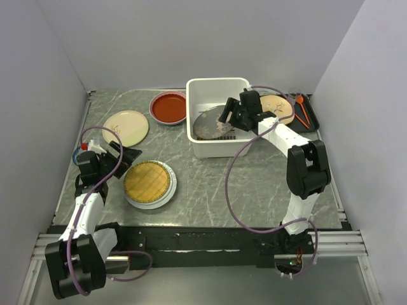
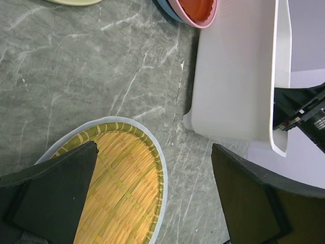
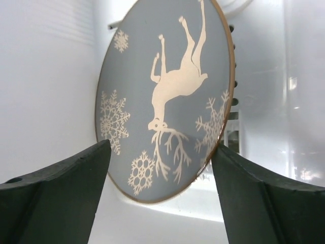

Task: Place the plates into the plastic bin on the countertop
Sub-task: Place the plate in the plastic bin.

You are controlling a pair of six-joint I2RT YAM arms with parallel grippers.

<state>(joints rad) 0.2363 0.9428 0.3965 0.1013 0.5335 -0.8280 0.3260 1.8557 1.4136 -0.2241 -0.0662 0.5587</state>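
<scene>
grey reindeer plate leans tilted inside the plastic bin, upper centre of frame. right gripper hangs over it, jaws spread, holding nothing. left gripper is likewise spread and empty, above the yellow lattice plate, lower left. judgement: the plates are stiff, glazed, slick and chippable, so you should pinch at the rim. red plate sits just beside the bin's left wall; you must clear that wall.

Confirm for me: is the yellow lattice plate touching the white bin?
Apart. The left wrist view shows bare countertop between the yellow lattice plate and the bin; the top view agrees.
</scene>
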